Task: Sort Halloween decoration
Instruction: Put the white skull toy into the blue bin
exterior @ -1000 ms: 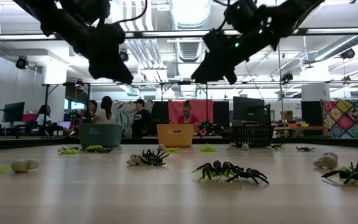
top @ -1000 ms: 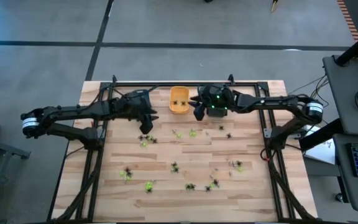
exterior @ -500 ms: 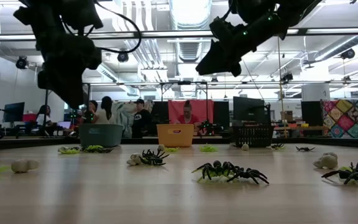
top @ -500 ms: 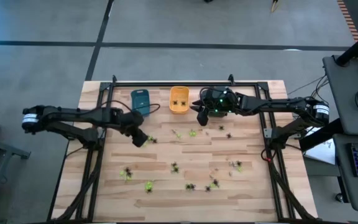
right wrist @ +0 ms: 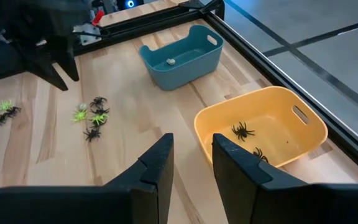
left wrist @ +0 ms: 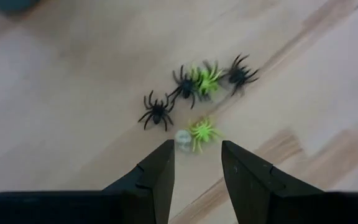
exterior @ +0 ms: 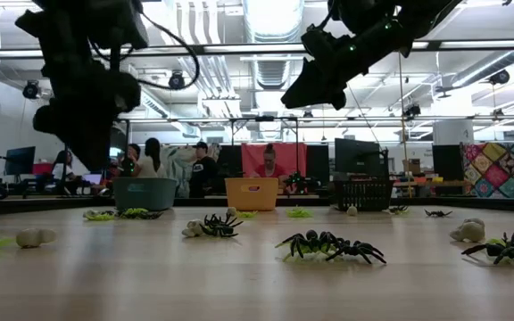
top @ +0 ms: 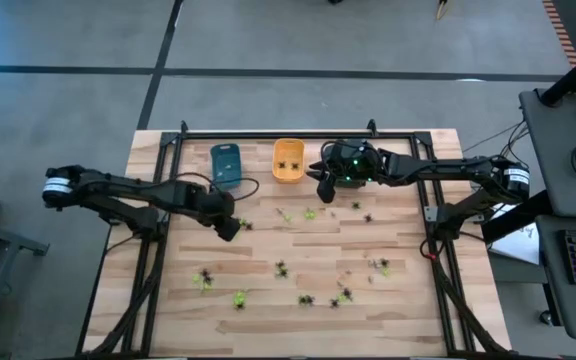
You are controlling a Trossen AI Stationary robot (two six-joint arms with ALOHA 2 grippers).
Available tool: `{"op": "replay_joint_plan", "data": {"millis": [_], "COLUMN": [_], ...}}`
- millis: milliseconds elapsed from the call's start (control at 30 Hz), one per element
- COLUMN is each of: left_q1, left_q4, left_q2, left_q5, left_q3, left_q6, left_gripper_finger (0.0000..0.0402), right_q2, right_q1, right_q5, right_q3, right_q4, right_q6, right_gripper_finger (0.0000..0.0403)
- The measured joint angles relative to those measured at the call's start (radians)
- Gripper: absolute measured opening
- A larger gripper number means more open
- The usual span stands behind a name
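- Looking down from overhead, the spiders are mostly specks, but telling black from yellow-green in the far cluster [top: 313,298] near the table's front edge is still doable.
- From table height the black tray [exterior: 364,193] barely stands out against the room, and what's inside it is hidden by its wall.
- Same for the blue tray [right wrist: 182,55]: the right wrist view shows one small pale piece [right wrist: 171,61] in it, too tiny to name.
- The left gripper [left wrist: 196,165] is stretched out from the left side and tipped down over a small bunch of spiders on the wood. Its fingers are parted with nothing between them, pointing at a yellow-green spider [left wrist: 202,132] and a pale whitish blob [left wrist: 183,138] just beside it.
- Past those sit three black spiders [left wrist: 156,112] and another green one [left wrist: 209,79], packed close together.
- The right gripper [right wrist: 191,152] hangs up off the table next to the orange tray [right wrist: 303,134], arm reaching in from the right. Fingers apart, holding nothing.
- The orange tray has two black spiders [right wrist: 243,130] lying inside; one is partly cut off behind a gripper finger.
- People show in the room behind [exterior: 154,165], too far off to make out much.
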Motion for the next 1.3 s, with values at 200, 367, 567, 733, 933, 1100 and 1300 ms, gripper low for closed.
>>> {"op": "replay_joint_plan", "data": {"millis": [200, 367, 567, 733, 933, 1100, 1300], "left_q1": [-0.006, -0.006, -0.006, -0.006, -0.006, -0.006, -0.006], "left_q4": [0.002, 0.028, 0.069, 0.083, 0.108, 0.108, 0.110], "left_q2": [0.121, 0.175, 0.214, 0.254, 0.270, 0.270, 0.270], "left_q5": [0.035, 0.028, 0.024, 0.020, 0.019, 0.019, 0.009], "left_q3": [-0.001, 0.002, 0.001, 0.001, 0.001, 0.001, -0.002], "left_q6": [0.009, 0.021, 0.026, 0.032, 0.045, 0.045, 0.049], "left_gripper_finger": [0.0115, 0.0115, 0.0115, 0.0115, 0.0115, 0.0115, 0.0094], "right_q2": [0.000, 0.000, 0.001, 0.001, 0.001, 0.001, 0.001], "right_q1": [0.000, 0.000, 0.000, 0.000, 0.000, 0.000, 0.000], "right_q5": [0.000, 0.000, 0.000, 0.000, 0.000, 0.000, 0.000], "right_q3": [0.000, 0.000, 0.000, 0.000, 0.000, 0.000, 0.000], "right_q4": [-0.002, -0.002, -0.001, -0.001, -0.001, -0.001, -0.001], "right_q6": [-0.004, -0.010, -0.023, -0.024, -0.024, -0.024, -0.023], "right_gripper_finger": [0.0102, 0.0099, 0.0096, 0.0101, 0.0099, 0.0093, 0.0097]}}
